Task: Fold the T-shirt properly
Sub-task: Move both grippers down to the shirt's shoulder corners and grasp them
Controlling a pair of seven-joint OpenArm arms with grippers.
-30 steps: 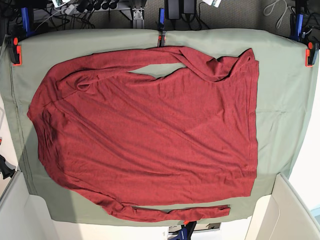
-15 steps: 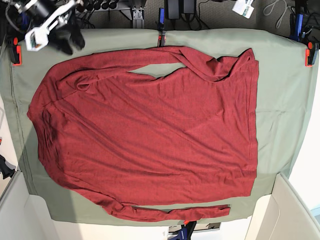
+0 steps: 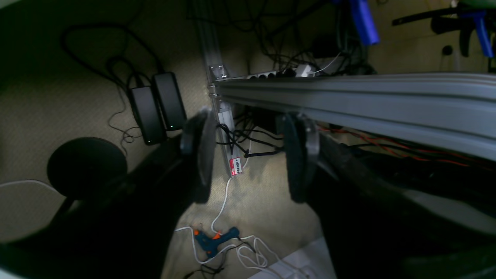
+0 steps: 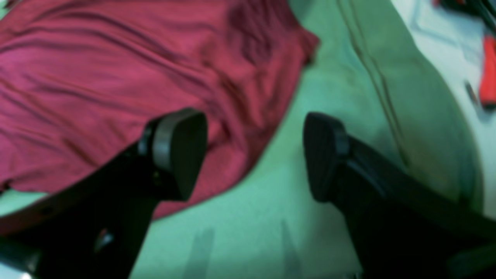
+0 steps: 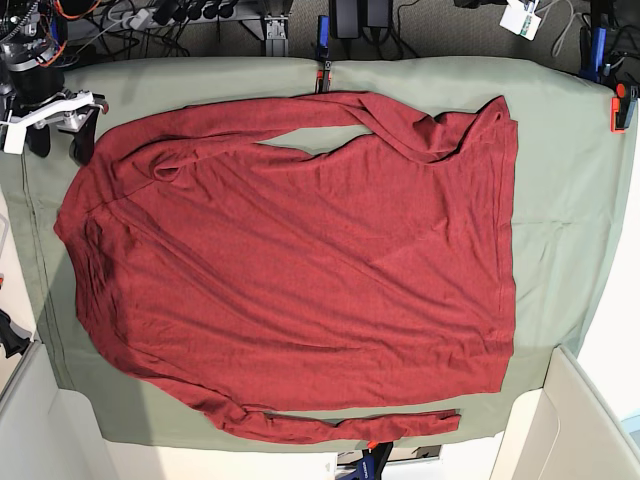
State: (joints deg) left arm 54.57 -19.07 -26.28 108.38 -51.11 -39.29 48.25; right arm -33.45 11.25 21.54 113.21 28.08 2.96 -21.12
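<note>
**Item record: dark red T-shirt spread on cloth-covered counter, both end effectors apart and empty**

T-shirt [image 5: 300,270]: long-sleeved, dark red, thin knit. Lies flat and unfolded across the middle of the base view, covering most of the counter. One sleeve runs along the lower edge of the frame. The other sleeve crosses the top of the garment, leaving a small wedge of cloth showing beneath it. The straight hem stands vertically at centre right; the rounded shoulder edge sits at the left, with light wrinkling.

Table cloth [image 5: 560,200]: pale green, covering the counter, visible as a border round the shirt, widest at the right. Orange clamps [image 5: 621,106] grip it at the upper corners.

Right end effector [image 5: 55,130]: upper left of the base view, over the cloth just beside the shirt's shoulder edge. In the right wrist view its fingers [image 4: 178,155] stand wide apart, one over the red fabric, the other over green cloth; nothing is between them. That view is blurred.

Left end effector [image 3: 248,159]: fingers apart, holding nothing, seen over the floor [image 3: 46,104] with cables, two black power bricks [image 3: 157,106] and a grey aluminium rail [image 3: 368,97].
</note>
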